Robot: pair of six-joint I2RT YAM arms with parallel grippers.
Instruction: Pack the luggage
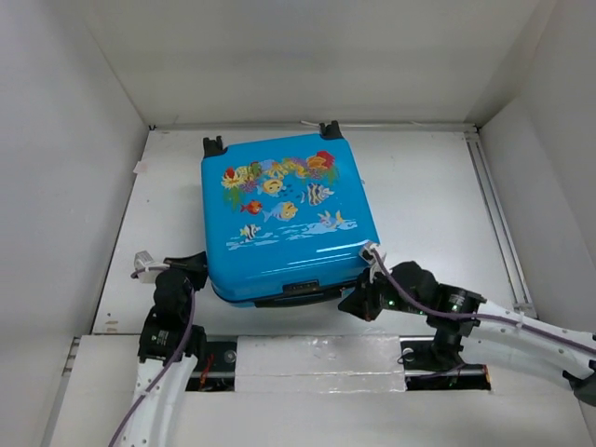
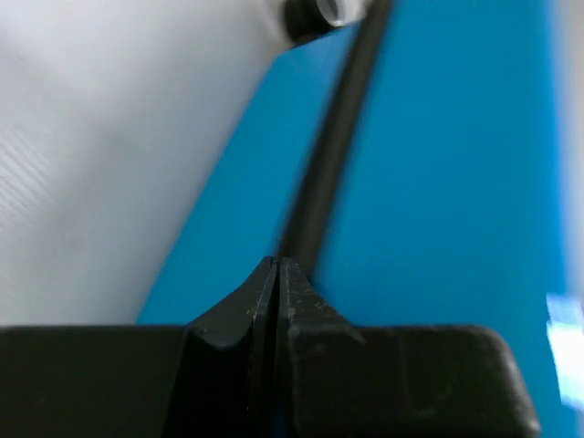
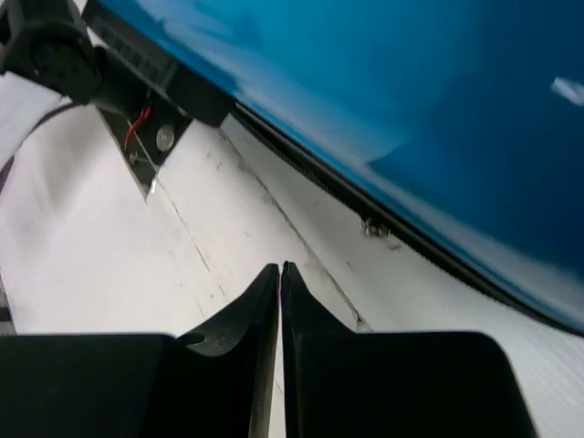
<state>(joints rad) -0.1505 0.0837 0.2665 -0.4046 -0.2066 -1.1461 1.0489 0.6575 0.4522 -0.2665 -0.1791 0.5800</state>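
The left claw is pinched shut with nothing visible between its tips. The black zip line runs straight ahead of it, so it is probably there to work the zip. The suitcase lies closed, fish side up, on the desk between both claws. The right claw is also shut and empty, just below the case's edge.
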